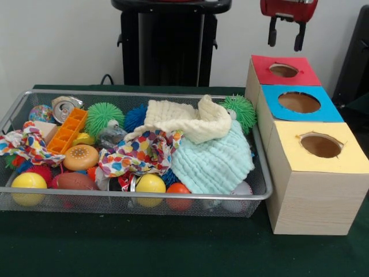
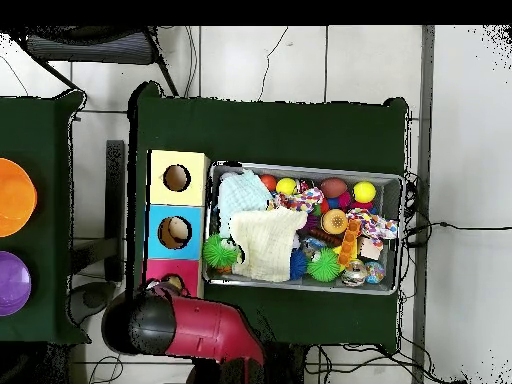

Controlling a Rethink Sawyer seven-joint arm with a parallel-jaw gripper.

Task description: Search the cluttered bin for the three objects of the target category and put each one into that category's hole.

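Toys of the target kind cannot be made out; cloths cover much of the wire bin (image 1: 11, 112) on the green table (image 1: 173, 248): a cream cloth (image 1: 184, 118), a mint cloth (image 1: 216, 161) and a spotted cloth (image 1: 141, 153), among spiky green balls (image 1: 104, 115) and yellow balls (image 1: 29, 182). Beside the bin stands the wooden box; its red-topped hole (image 1: 283, 70) is farthest from the camera. Directly above it hangs the gripper (image 1: 286, 33), fingers spread and empty, arm (image 2: 205, 330) reaching from the base.
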